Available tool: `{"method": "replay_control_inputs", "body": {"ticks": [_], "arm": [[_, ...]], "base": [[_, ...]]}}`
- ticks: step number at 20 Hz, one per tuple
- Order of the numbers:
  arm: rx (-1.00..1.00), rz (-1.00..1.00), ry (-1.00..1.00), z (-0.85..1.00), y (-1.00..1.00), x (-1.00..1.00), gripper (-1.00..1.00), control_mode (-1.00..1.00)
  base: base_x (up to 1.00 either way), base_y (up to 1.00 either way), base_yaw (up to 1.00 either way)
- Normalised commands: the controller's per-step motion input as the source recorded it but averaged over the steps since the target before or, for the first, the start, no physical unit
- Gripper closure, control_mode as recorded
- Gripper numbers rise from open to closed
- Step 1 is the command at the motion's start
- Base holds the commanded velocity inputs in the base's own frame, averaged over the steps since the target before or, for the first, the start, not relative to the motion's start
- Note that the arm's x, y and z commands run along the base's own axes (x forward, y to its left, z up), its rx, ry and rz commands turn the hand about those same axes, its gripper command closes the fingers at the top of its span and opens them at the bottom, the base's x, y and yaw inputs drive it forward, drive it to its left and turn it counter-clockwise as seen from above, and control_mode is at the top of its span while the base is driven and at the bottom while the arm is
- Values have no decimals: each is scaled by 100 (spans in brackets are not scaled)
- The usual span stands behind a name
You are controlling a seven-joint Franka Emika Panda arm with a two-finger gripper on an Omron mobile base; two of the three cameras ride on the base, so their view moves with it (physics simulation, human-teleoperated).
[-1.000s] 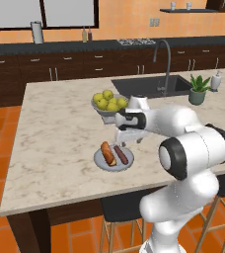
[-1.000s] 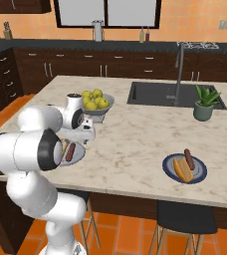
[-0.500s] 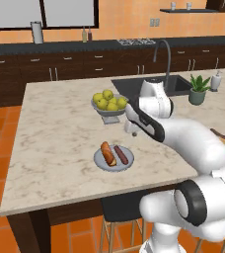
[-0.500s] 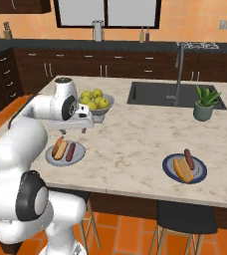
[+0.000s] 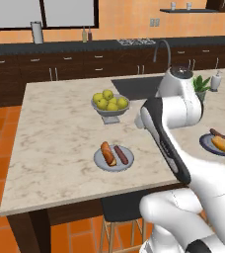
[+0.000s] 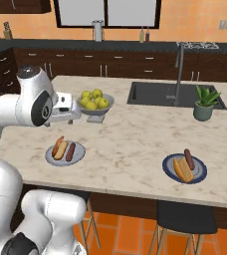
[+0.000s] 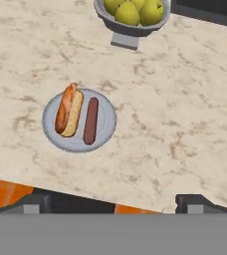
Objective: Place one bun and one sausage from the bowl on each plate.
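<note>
Grey fruit bowl stands beyond light plate.

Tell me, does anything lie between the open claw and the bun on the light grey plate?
Nothing visible does. In the hand view the open claw looks across bare marble at the orange-yellow bun, which lies beside the dark sausage on the light grey round plate.
</note>
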Motion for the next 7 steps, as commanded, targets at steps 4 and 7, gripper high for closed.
{"method": "replay_control_inputs", "body": {"ticks": [4, 7], "arm": [[0, 0, -26, 53, -2, -87, -100, -100], [0, 0, -7, 4, 0, -45, -100, -100]], "base": [[0, 0, 0], [0, 0, 0]]}}
